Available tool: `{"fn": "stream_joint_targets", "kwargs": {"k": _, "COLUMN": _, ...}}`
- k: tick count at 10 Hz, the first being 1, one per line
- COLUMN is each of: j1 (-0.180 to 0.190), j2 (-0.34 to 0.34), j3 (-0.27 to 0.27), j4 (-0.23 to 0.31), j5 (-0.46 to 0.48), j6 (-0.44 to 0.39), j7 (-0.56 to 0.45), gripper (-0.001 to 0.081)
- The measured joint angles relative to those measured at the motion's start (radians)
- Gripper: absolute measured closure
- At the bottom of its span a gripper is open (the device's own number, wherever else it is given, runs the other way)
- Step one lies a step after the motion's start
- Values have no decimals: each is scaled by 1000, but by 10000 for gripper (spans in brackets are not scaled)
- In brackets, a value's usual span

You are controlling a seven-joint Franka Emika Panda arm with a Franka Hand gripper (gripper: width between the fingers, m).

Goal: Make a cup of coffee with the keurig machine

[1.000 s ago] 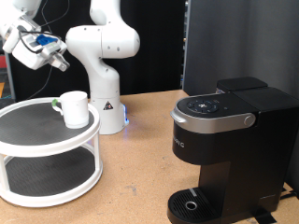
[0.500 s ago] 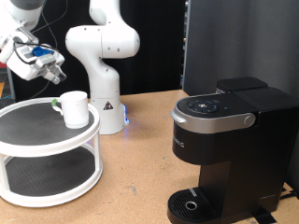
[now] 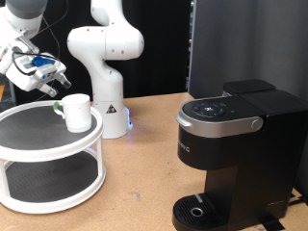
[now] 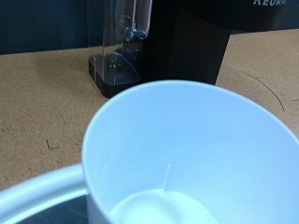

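The white cup [image 3: 76, 112] stands upright on the top tier of a white two-tier round stand [image 3: 48, 154] at the exterior view's left. My gripper [image 3: 55, 85] hangs just above and to the left of the cup, a short gap from its rim; it holds nothing that I can see. The wrist view looks down at a slant into the empty cup [image 4: 192, 159], which fills most of the lower part of the frame; no fingers show there. The black keurig machine [image 3: 236, 154] stands at the exterior view's right with its lid shut. It shows behind the cup in the wrist view [image 4: 187, 42].
The robot's white base [image 3: 108, 58] stands behind the stand. A tall black panel [image 3: 245, 43] rises behind the keurig machine. The brown tabletop [image 3: 144, 183] lies between the stand and the machine.
My gripper has come down towards the cup. The cup and the keurig machine have not moved.
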Motion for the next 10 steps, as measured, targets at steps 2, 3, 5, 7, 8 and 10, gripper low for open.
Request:
{"fn": "stream_joint_targets", "kwargs": {"k": 2, "j1": 2, "j2": -1, "j3": 0, "j4": 8, "j5": 22, "j6": -19, "j7": 0, "gripper": 50}}
{"fn": "stream_joint_targets", "kwargs": {"k": 3, "j1": 2, "j2": -2, "j3": 0, "j4": 8, "j5": 26, "j6": -11, "j7": -1, "gripper": 14}}
{"fn": "stream_joint_targets", "kwargs": {"k": 5, "j1": 11, "j2": 0, "j3": -1, "j4": -11, "j5": 41, "j6": 65, "j7": -21, "gripper": 1}}
{"fn": "stream_joint_targets", "kwargs": {"k": 7, "j1": 47, "j2": 20, "j3": -13, "j4": -28, "j5": 59, "j6": 139, "j7": -30, "gripper": -2}}
{"fn": "stream_joint_targets", "kwargs": {"k": 8, "j1": 71, "j2": 36, "j3": -25, "j4": -29, "j5": 67, "j6": 150, "j7": -31, "gripper": -2}}
{"fn": "stream_joint_targets", "kwargs": {"k": 10, "j1": 103, "j2": 60, "j3": -42, "j4": -29, "j5": 71, "j6": 153, "j7": -41, "gripper": -2}}
